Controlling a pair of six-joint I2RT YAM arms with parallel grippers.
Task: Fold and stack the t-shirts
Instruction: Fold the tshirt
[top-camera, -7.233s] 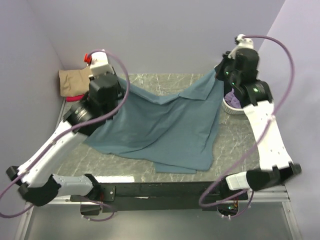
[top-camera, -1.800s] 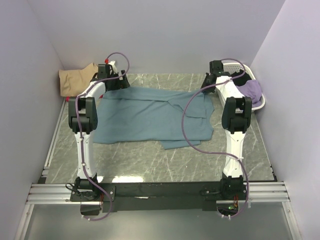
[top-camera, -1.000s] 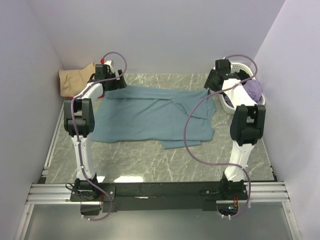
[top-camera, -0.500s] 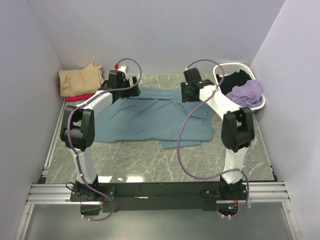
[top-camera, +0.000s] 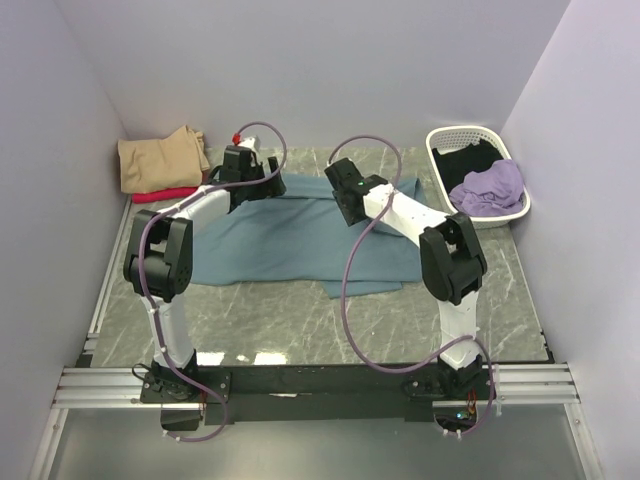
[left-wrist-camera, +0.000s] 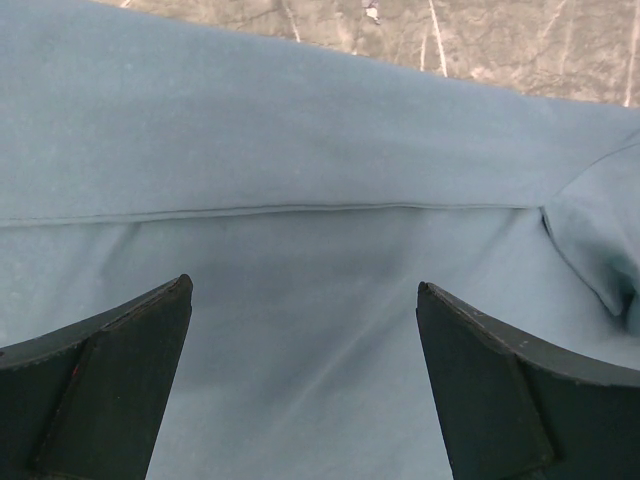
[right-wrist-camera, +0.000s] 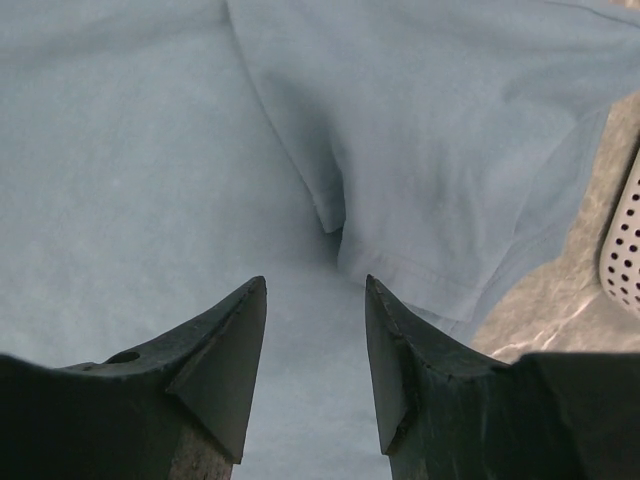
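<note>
On the counter (top-camera: 300, 320), the teal shirt (top-camera: 270, 235) is lying spread flat, mostly smooth, one long crease running across and a sleeve (right-wrist-camera: 450, 180) folding over its body. The left end effector (left-wrist-camera: 303, 283) is hovering above it, jaws wide apart; the right end effector (right-wrist-camera: 315, 280) is hanging over the sleeve, jaws partly apart, gripping nothing.

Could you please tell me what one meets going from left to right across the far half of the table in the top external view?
tan t-shirt → left gripper → right gripper → white basket, holding the lilac t-shirt
</note>
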